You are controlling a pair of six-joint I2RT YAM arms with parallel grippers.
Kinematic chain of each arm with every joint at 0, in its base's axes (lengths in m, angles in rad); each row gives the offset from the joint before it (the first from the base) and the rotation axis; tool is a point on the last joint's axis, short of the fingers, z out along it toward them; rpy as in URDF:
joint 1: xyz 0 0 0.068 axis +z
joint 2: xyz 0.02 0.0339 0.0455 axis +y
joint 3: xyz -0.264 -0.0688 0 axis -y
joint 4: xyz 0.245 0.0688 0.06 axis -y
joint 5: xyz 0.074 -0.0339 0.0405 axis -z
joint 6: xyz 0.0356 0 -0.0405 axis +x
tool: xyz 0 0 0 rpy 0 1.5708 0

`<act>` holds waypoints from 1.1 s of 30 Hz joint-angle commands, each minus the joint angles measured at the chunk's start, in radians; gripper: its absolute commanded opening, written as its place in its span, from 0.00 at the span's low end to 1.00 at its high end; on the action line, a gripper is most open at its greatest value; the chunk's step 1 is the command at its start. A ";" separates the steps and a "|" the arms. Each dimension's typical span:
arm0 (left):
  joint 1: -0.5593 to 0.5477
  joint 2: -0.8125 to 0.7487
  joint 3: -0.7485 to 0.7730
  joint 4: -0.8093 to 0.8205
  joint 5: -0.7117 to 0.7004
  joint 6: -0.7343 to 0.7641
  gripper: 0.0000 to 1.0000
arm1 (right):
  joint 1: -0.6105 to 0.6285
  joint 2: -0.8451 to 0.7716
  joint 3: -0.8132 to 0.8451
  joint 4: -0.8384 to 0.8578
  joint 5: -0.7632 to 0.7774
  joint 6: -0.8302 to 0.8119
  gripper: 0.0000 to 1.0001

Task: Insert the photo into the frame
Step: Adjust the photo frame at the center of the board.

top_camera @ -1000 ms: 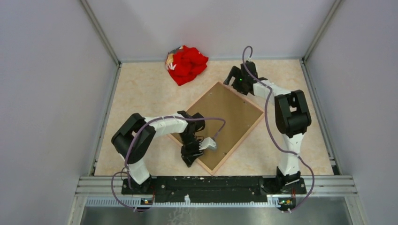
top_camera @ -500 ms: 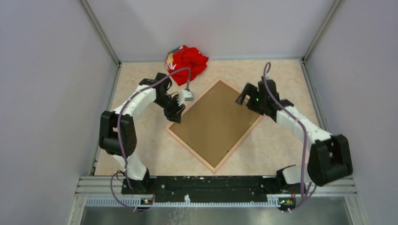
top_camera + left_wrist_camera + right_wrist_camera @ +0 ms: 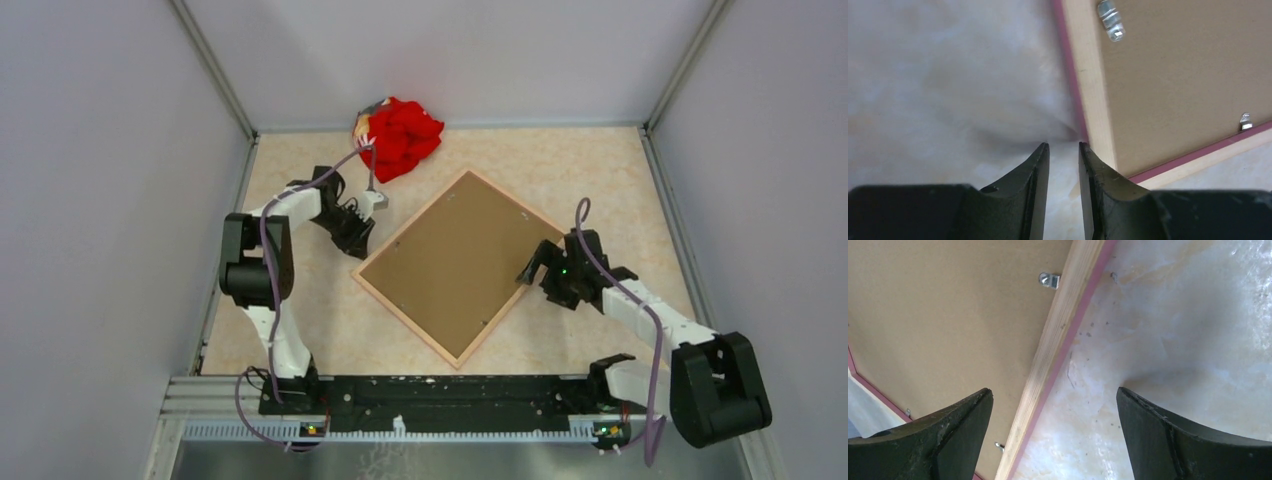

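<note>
The frame (image 3: pixel 455 265) lies face down in the middle of the table, brown hardboard backing up, light wood rim with a pink edge. The photo is out of view. My left gripper (image 3: pixel 357 238) sits low at the frame's left corner (image 3: pixel 1098 125). Its jaws (image 3: pixel 1064 146) stand open by a narrow gap, with only table between them. My right gripper (image 3: pixel 532 272) is wide open at the frame's right edge (image 3: pixel 1058 335). One of its fingers is over the backing, the other over the table.
A red cloth bundle (image 3: pixel 398 135) lies at the back, just beyond the left arm. Small metal tabs (image 3: pixel 1110 20) (image 3: pixel 1049 280) stick up along the backing's rim. Grey walls close in the table on three sides.
The left arm swung from the frame's near-left edge up to its left corner. The right arm came from the far corner down to the right edge. The frame shifted slightly.
</note>
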 commanded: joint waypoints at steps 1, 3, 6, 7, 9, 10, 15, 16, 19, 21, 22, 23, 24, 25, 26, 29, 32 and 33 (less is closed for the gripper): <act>-0.041 -0.053 -0.098 0.019 0.068 0.018 0.36 | -0.059 0.079 -0.023 0.193 -0.101 0.022 0.93; -0.062 -0.063 -0.136 0.012 0.070 0.034 0.36 | -0.095 0.146 -0.008 0.256 -0.145 0.023 0.92; -0.075 -0.077 -0.178 0.004 0.084 0.058 0.36 | -0.121 0.239 0.061 0.282 -0.168 0.020 0.92; -0.080 -0.085 -0.188 -0.008 0.094 0.068 0.35 | -0.122 0.263 0.092 0.279 -0.171 0.015 0.91; -0.099 -0.106 -0.216 -0.037 0.117 0.093 0.35 | -0.124 0.300 0.155 0.254 -0.170 0.003 0.91; -0.112 -0.123 -0.235 -0.046 0.125 0.104 0.35 | -0.124 0.315 0.183 0.244 -0.166 -0.002 0.91; -0.218 -0.207 -0.347 -0.064 0.137 0.135 0.35 | -0.132 0.393 0.310 0.176 -0.141 -0.039 0.91; -0.236 -0.219 -0.363 -0.068 0.143 0.137 0.35 | -0.134 0.405 0.330 0.160 -0.138 -0.048 0.91; -0.254 -0.246 -0.378 -0.098 0.165 0.154 0.37 | -0.133 0.412 0.378 0.099 -0.077 -0.065 0.90; -0.249 -0.266 -0.363 -0.115 0.161 0.152 0.38 | -0.132 0.371 0.388 0.066 -0.033 -0.068 0.88; -0.232 -0.278 -0.351 -0.122 0.164 0.151 0.39 | -0.130 0.333 0.380 0.070 -0.021 -0.064 0.87; -0.213 -0.287 -0.335 -0.126 0.172 0.149 0.39 | -0.124 0.293 0.370 0.081 -0.012 -0.060 0.86; -0.186 -0.294 -0.312 -0.130 0.190 0.141 0.41 | -0.116 0.255 0.360 0.090 -0.010 -0.058 0.85; -0.158 -0.291 -0.284 -0.142 0.218 0.131 0.43 | -0.101 0.219 0.352 0.095 -0.012 -0.058 0.84; -0.134 -0.283 -0.251 -0.159 0.259 0.122 0.44 | -0.080 0.189 0.345 0.103 -0.016 -0.057 0.84; -0.117 -0.239 -0.184 -0.182 0.349 0.074 0.46 | 0.022 0.129 0.313 0.140 -0.038 -0.047 0.83; -0.121 -0.186 -0.174 -0.118 0.396 -0.010 0.46 | 0.159 0.117 0.257 0.219 -0.058 -0.009 0.81; -0.123 -0.161 -0.169 -0.101 0.399 -0.033 0.45 | 0.199 0.127 0.242 0.251 -0.063 0.006 0.81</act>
